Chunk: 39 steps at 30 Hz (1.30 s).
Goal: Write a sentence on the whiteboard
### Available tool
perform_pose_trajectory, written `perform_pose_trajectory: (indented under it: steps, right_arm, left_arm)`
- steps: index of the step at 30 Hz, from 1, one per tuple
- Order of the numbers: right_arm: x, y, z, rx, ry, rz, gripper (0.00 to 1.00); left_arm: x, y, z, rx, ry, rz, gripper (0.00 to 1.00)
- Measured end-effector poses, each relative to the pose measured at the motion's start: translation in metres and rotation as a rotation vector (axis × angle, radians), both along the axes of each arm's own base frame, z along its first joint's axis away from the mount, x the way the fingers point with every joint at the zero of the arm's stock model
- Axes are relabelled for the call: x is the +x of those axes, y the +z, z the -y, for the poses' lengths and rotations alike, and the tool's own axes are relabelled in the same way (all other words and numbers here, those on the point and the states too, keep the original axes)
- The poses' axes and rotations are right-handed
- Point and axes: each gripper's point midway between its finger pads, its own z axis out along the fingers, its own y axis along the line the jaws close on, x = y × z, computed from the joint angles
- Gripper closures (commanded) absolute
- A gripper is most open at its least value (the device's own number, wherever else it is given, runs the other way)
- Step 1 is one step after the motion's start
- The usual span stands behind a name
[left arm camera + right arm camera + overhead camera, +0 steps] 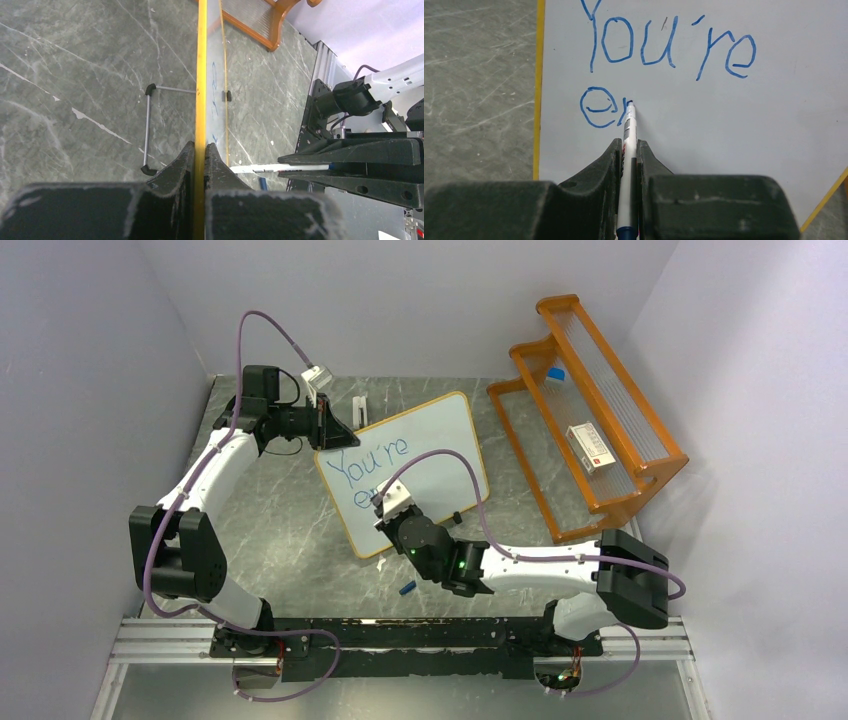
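Left claw (200,148) grips whiteboard (432,440) edge; right claw (627,146) grips marker (629,125), hidden from overhead.

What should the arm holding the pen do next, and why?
Probably the right gripper should drag the marker onward to finish the second letter: its tip touches the whiteboard just after an "e" under "You're", so the sentence looks unfinished, and the left gripper clamps the board's edge.
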Motion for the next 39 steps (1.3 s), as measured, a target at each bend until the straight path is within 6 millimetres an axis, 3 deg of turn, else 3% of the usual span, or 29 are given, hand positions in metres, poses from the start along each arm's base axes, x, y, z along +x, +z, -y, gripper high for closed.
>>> perform_pose_trajectory:
  steps: [17, 39]
  right_arm:
    - [0.007, -0.001, 0.017, 0.006, -0.044, -0.019, 1.0]
    - [0.0, -0.012, 0.019, 0.005, -0.036, -0.08, 1.0]
  left_arm:
    - [0.0, 0.0, 0.0, 0.002, 0.003, 0.0, 0.95]
    - [0.001, 0.0, 0.0, 0.002, 0.005, -0.002, 0.95]
